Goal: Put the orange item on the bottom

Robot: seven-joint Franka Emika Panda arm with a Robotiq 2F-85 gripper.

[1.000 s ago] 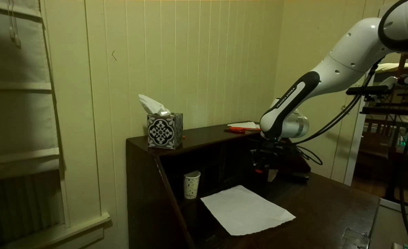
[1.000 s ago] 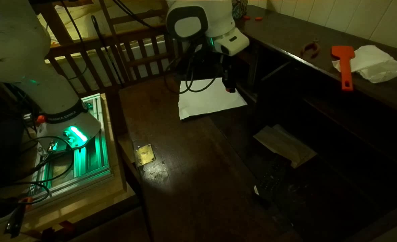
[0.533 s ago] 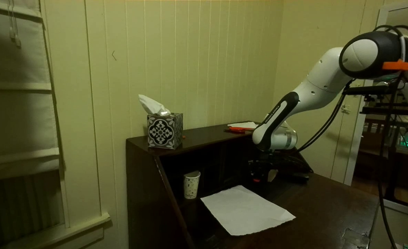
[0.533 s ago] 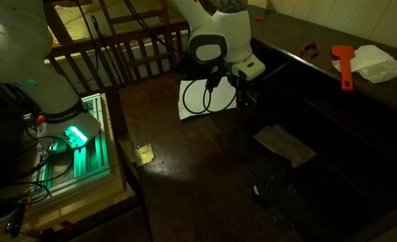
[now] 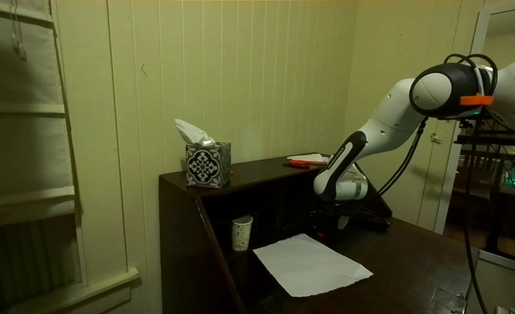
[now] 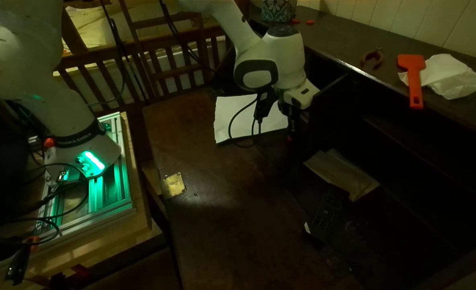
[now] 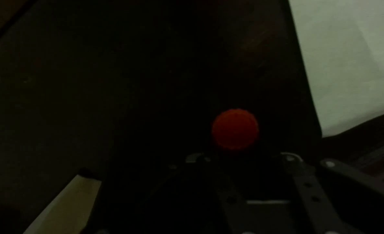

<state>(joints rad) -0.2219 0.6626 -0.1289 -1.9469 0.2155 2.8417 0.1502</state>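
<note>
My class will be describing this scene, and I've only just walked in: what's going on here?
A robot arm is doing the handling: its gripper holds the small, round orange item down near the desk's lower level, off to the side of a white paper sheet. It hasn't let go yet. Whether the item touches the wood is too dark to tell.

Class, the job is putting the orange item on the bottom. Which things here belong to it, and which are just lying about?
Job: red-orange disc; desk's lower level; tool.

Lying about: tissue box; speckled cup; white sheet; orange scraper-like piece; crumpled paper.
</note>
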